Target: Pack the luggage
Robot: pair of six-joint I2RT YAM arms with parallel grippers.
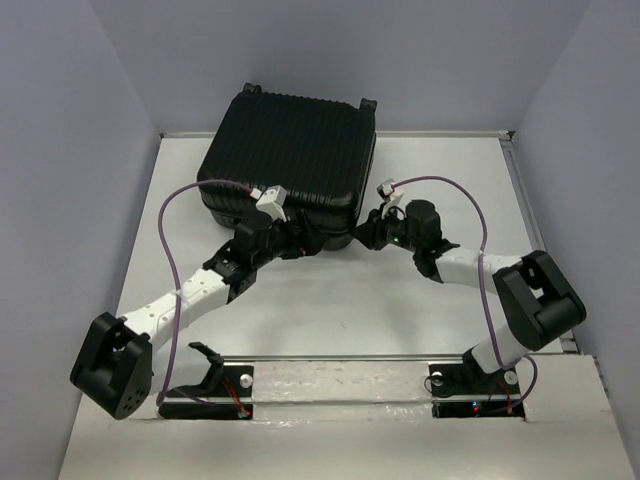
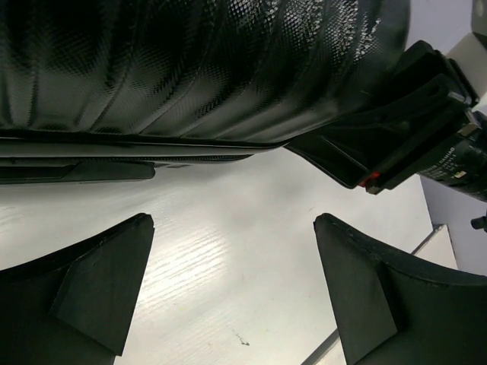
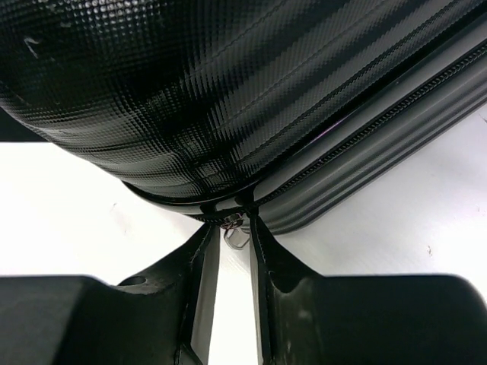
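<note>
The luggage (image 1: 290,150) is a black ribbed hard-shell suitcase lying flat and closed at the back of the table, wheels toward the rear. My right gripper (image 1: 368,232) sits at its front right corner. In the right wrist view the narrow jaws (image 3: 233,228) press against the zipper seam, still slightly open around the small metal zipper pull (image 3: 236,237) under the shell (image 3: 228,91). My left gripper (image 1: 300,240) hovers low at the front edge. It (image 2: 232,219) stands wide open over bare table, just short of the shell (image 2: 190,68), with nothing between its fingers.
The white table (image 1: 350,310) is boxed in by grey walls on three sides. A metal rail (image 1: 330,358) runs along the near edge by the arm bases. The right arm's wrist (image 2: 411,122) shows close on the right in the left wrist view.
</note>
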